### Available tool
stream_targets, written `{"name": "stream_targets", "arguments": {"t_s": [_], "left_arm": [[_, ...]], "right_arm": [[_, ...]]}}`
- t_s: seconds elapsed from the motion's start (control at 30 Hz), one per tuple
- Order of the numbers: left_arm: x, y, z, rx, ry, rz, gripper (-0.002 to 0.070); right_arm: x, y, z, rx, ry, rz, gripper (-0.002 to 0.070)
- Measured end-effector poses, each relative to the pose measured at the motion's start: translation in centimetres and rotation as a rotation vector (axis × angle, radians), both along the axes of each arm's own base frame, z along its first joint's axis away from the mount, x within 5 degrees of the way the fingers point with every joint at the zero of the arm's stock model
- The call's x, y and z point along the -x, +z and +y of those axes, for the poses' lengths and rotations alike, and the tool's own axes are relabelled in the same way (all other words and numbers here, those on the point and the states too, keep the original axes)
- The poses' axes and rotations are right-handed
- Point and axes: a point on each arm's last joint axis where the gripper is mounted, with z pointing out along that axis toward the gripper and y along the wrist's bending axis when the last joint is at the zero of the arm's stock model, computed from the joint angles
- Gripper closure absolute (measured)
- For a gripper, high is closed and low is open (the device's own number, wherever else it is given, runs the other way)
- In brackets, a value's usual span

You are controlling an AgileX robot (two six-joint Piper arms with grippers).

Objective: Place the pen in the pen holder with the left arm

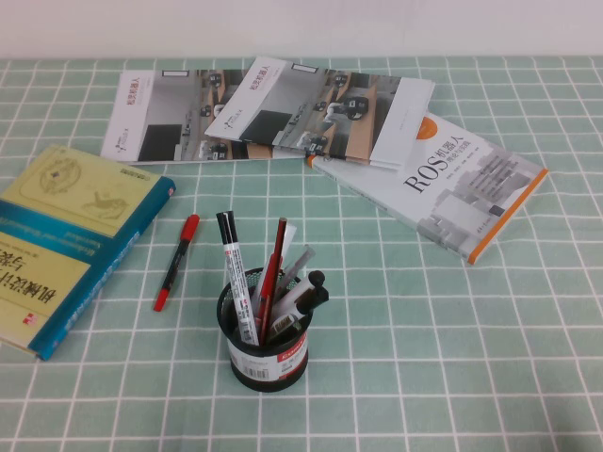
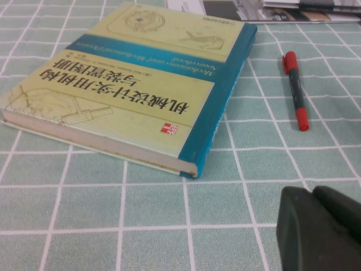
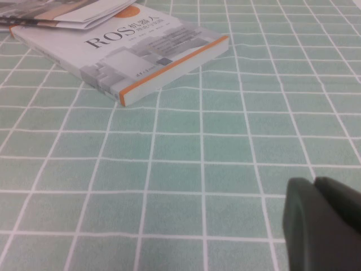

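The short red-capped, black-barrelled pen (image 2: pixel 295 90) lies lengthwise ahead of the left gripper (image 2: pixel 318 228), jaws together; right gripper (image 3: pixel 324 223) parked well apart, its jaws' state unclear.

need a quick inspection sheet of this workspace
surface: green checked tablecloth, flat
job's things: pen lying on the cloth beside the teal book; pen holder upright, already holding several pens
clutter: teal book, ROS book, booklets
grippers: left gripper shut, near the teal book, short of the pen; right gripper shut, over bare cloth
cables: nothing seen
surroundings: pale wall behind the table
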Motion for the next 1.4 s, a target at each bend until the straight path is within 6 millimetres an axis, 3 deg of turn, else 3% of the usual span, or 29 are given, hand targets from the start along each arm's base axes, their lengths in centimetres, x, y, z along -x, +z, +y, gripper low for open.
{"name": "stream_targets", "arguments": {"t_s": [1.23, 1.4], "left_arm": [[0.00, 0.00, 0.01, -0.009, -0.001, -0.001, 0.0679], [-0.12, 0.34, -0.17, 0.063, -0.001, -0.043, 0.0679]], "right_arm": [[0.00, 0.00, 0.00, 0.000, 0.000, 0.000, 0.0696], [0.00, 0.00, 0.00, 0.000, 0.000, 0.000, 0.0696]]}}
